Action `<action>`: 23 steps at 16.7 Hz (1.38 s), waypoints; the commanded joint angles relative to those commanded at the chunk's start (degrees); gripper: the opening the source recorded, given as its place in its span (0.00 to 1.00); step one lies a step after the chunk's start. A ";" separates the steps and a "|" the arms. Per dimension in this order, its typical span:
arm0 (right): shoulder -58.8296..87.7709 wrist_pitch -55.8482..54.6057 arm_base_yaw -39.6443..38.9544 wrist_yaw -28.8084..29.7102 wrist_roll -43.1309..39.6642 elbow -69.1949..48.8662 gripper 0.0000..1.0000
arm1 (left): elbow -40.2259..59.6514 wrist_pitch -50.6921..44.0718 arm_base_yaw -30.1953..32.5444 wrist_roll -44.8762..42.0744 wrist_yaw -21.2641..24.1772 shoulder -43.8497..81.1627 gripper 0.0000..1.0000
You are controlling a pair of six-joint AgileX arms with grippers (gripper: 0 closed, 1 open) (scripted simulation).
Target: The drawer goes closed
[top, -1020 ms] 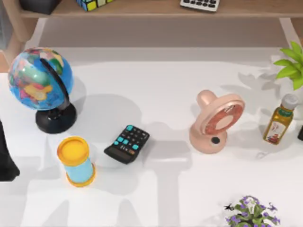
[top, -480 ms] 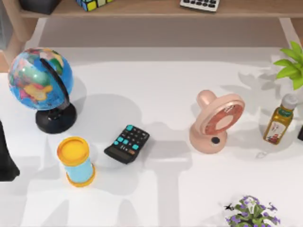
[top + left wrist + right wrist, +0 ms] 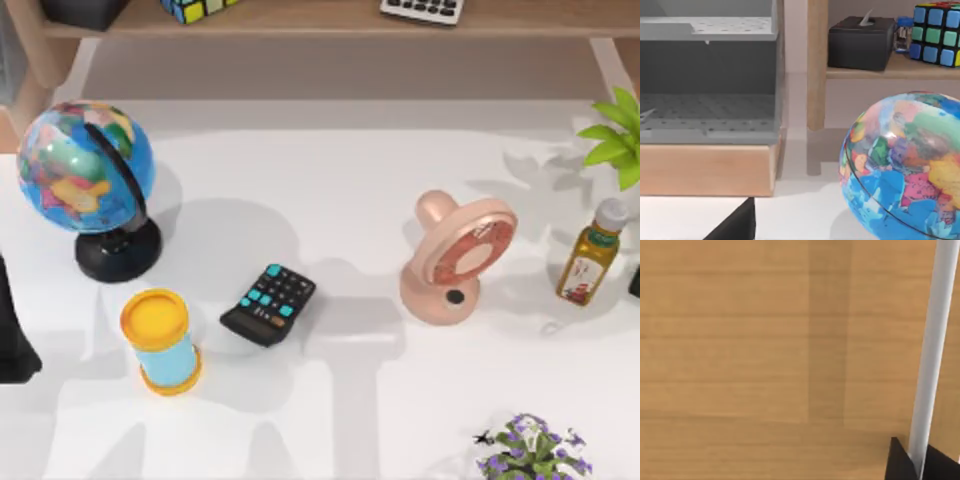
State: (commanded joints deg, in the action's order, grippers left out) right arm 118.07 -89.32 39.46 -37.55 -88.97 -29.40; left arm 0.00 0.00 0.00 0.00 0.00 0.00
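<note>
Drawer [image 3: 707, 170] beside globe [image 3: 905, 165] stands open, wooden front outward. Approach step; next: left hand, grip state unclear, pushes front inward. Right hand's state unclear.

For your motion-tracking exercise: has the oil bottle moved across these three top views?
No. The oil bottle sits as it did at first.

No legible text on the oil bottle's label [image 3: 583, 270] or the calculator's keys [image 3: 268, 304].
</note>
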 joint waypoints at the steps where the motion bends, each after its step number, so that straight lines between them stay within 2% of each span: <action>1: 0.00 0.00 0.00 0.00 0.00 0.00 0.00 | 0.00 0.00 0.00 0.00 0.00 0.00 1.00; 6: 0.51 0.74 -0.44 0.45 0.09 -0.82 0.00 | 0.00 0.00 0.00 0.00 0.00 0.00 1.00; 13: 4.47 7.51 -6.08 6.31 0.04 -11.69 0.00 | 0.00 0.00 0.00 0.00 0.00 0.00 1.00; 19: 4.82 8.35 -6.46 6.77 0.11 -12.47 0.00 | 0.00 0.00 0.00 0.00 0.00 0.00 1.00; 23: 7.53 11.77 -8.50 8.87 0.01 -18.80 0.00 | 0.00 0.00 0.00 0.00 0.00 0.00 1.00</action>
State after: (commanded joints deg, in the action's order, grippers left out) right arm 125.60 -77.55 30.96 -28.67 -88.96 -48.20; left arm 0.00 0.00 0.00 0.00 0.00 0.00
